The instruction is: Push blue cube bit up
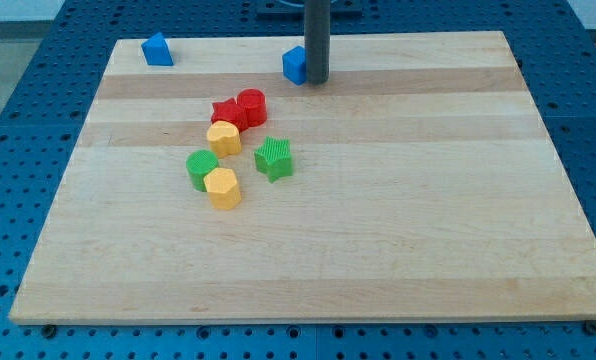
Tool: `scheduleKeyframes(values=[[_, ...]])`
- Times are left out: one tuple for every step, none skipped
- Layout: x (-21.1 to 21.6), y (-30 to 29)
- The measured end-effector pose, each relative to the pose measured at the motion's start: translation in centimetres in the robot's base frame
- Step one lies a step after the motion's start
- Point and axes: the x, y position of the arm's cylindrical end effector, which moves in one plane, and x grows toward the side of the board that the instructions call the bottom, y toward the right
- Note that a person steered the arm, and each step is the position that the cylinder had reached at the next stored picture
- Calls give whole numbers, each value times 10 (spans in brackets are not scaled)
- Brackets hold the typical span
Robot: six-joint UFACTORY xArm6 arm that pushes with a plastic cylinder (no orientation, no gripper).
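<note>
While our rod holds nothing, having no jaws to open or close and only a blunt end to push with, we can place everything else by it. Far off to the left of my tip (317, 81), near the board's top-left corner, sits a second blue block (158, 50), its top looking peaked rather than flat, so we take it not to be the cube we want. Lower and to the left of the tip lies the cluster: a green block (201, 169) and a yellow block (222, 187) touching at the bottom, another yellow block (224, 137) above them, then a red block (227, 111) and a rounder red block (251, 106) pressed together, nearest the tip of that group yet well apart from it. A green star-like block (274, 158) stands below the tip, slightly left.

Just beside the tip, on its left and seemingly touching it, is the blue cube (295, 64), already close to the top edge of the wooden board (398, 230).

We judge that we are in the approach or alignment step, since the tip stands at the cube's right side, not beneath it. A push from here would send the cube leftward rather than up. The next move calls for us to draw the tip away to the right, bring it down below the cube, centre it under the cube's lower face, and then nudge toward the view's top. Only a short stroke seems wise, because little board remains above the cube.
</note>
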Motion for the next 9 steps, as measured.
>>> scheduleKeyframes(values=[[6,0],[26,-8],[30,-31],[28,-40],[16,-40],[1,-40],[-10,-38],[-21,-38],[-26,-38]])
